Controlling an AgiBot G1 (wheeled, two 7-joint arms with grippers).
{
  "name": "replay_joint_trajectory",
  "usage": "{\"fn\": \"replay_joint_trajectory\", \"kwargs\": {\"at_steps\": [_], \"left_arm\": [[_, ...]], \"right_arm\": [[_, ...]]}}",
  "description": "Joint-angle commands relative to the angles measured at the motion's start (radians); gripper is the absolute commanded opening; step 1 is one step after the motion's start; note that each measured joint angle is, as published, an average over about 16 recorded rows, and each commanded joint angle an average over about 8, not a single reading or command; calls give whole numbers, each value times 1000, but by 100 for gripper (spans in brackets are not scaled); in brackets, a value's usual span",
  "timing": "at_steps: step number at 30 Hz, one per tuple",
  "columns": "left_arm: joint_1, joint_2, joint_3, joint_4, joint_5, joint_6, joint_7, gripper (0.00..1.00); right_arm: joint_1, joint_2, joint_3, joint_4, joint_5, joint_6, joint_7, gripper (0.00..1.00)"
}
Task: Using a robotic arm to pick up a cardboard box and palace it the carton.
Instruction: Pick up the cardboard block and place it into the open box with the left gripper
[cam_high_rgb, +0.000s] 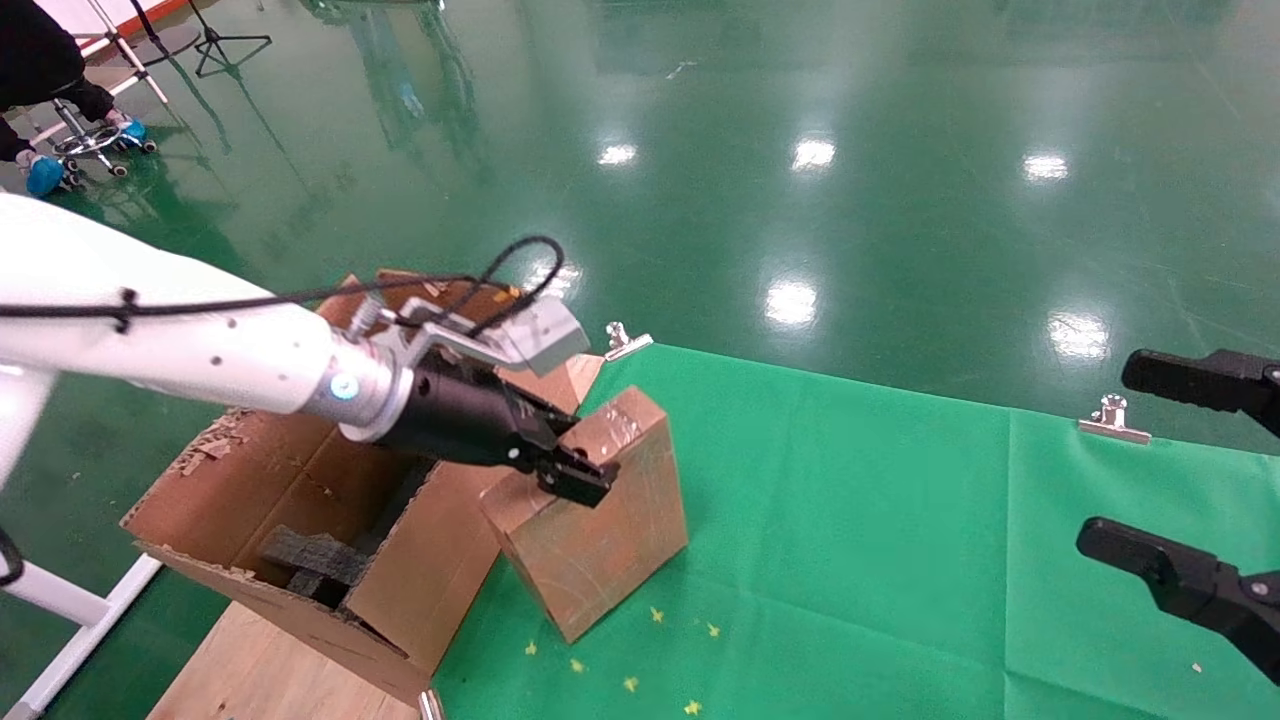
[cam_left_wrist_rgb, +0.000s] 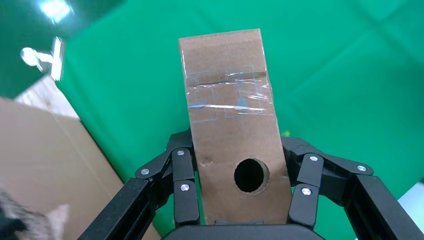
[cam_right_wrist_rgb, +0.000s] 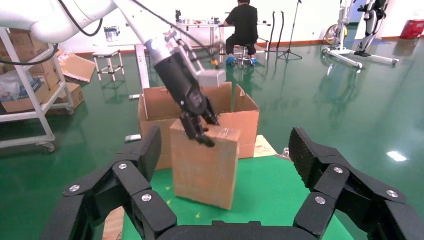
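Observation:
The cardboard box (cam_high_rgb: 610, 540) stands tilted on the green cloth beside the carton; I cannot tell whether its lower edge touches the cloth. My left gripper (cam_high_rgb: 575, 470) is closing on the box's upper end, one finger on each side. In the left wrist view the box (cam_left_wrist_rgb: 227, 115) fills the space between the fingers (cam_left_wrist_rgb: 182, 170), its round hole (cam_left_wrist_rgb: 250, 175) facing the camera. The carton (cam_high_rgb: 280, 470) stands just left of the box with torn flaps up and black foam (cam_high_rgb: 310, 560) inside. My right gripper (cam_high_rgb: 1185, 475) hangs open at the far right, empty. From there I see the box (cam_right_wrist_rgb: 205, 170) and the carton (cam_right_wrist_rgb: 240, 120) behind it.
The green cloth (cam_high_rgb: 850, 560) covers the table, held by metal clips (cam_high_rgb: 625, 340) (cam_high_rgb: 1113, 418) at its far edge. A wooden board (cam_high_rgb: 270, 670) lies under the carton. Shiny green floor lies beyond. A person (cam_right_wrist_rgb: 245, 25) sits at a far table; shelving (cam_right_wrist_rgb: 30, 100) stands to the side.

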Motion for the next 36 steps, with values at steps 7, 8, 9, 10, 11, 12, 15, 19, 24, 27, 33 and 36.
{"fn": "replay_joint_trajectory", "kwargs": {"at_steps": [7, 8, 9, 10, 11, 12, 15, 19, 24, 27, 33, 36], "left_arm": [[-99, -56, -82, 17, -87, 4, 65, 0], [-118, -66, -93, 23, -94, 7, 76, 0], [-138, -76, -103, 30, -100, 11, 87, 0], [-157, -87, -113, 38, -104, 16, 101, 0], [-176, -99, -121, 47, -107, 22, 115, 0], [-195, -111, -130, 58, -109, 29, 130, 0], [-244, -154, -149, 99, -110, 54, 184, 0], [-275, -212, -150, 175, -69, 78, 270, 0], [-237, -258, -125, 311, 4, 50, 381, 0], [-193, -265, -117, 411, 22, 1, 441, 0], [-133, -243, -106, 600, 49, -112, 537, 0], [-123, -223, -98, 670, 73, -160, 567, 0]], "right_arm": [[0, 0, 0, 0, 0, 0, 0, 100], [0, 0, 0, 0, 0, 0, 0, 100], [0, 0, 0, 0, 0, 0, 0, 100], [0, 0, 0, 0, 0, 0, 0, 100], [0, 0, 0, 0, 0, 0, 0, 100], [0, 0, 0, 0, 0, 0, 0, 100], [0, 0, 0, 0, 0, 0, 0, 100], [0, 0, 0, 0, 0, 0, 0, 100], [0, 0, 0, 0, 0, 0, 0, 100], [0, 0, 0, 0, 0, 0, 0, 100], [0, 0, 0, 0, 0, 0, 0, 100], [0, 0, 0, 0, 0, 0, 0, 100]]}}
